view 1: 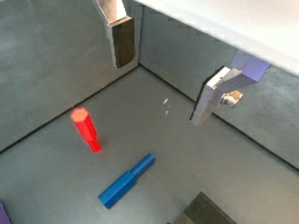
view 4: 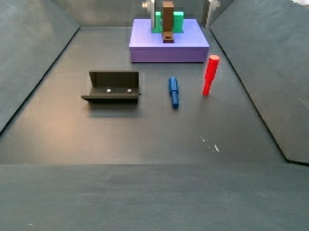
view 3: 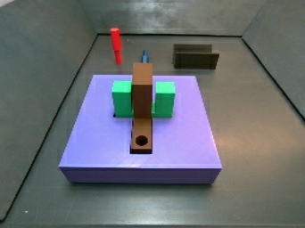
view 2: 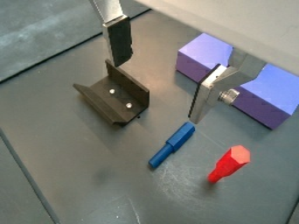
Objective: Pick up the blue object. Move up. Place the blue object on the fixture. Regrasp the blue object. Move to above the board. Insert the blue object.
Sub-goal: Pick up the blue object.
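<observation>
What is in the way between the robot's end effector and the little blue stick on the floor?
Nothing visible. In both wrist views the end effector hangs open above the floor, and the blue object lies flat below with bare floor around it. The red peg stands to one side, the fixture to the other, both apart from it.

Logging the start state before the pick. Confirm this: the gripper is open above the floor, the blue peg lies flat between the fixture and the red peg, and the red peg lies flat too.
One error: the red peg stands upright, as a side view shows. The rest holds: the gripper is open above the floor, and the blue object lies flat between the fixture and the red peg.
</observation>
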Controlling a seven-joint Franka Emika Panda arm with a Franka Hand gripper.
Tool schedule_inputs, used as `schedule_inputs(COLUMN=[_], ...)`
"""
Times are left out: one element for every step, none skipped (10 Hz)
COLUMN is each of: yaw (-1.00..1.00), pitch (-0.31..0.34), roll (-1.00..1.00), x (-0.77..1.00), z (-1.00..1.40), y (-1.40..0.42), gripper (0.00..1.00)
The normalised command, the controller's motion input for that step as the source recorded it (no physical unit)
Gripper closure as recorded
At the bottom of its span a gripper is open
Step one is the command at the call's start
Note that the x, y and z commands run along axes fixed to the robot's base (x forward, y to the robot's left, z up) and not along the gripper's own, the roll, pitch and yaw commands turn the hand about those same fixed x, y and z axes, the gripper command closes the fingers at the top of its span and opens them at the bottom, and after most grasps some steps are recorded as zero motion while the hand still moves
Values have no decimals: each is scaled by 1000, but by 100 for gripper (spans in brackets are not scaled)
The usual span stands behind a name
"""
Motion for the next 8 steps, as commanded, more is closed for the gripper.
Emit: schedule_inputs(yaw=[0, 0, 0, 0, 0, 0, 0, -37], pitch=[0, 0, 0, -26, 0, -34, 16, 0], roll=[-60, -4, -21, -86, -87, -103, -94, -136], x=[0, 0, 0, -20, 0, -17, 363, 643], z=[-77, 0, -9, -74, -197, -240, -323, -511], y=[0, 0, 0, 0, -43, 0, -20, -80], gripper=[0, 0, 0, 0, 0, 0, 0, 0])
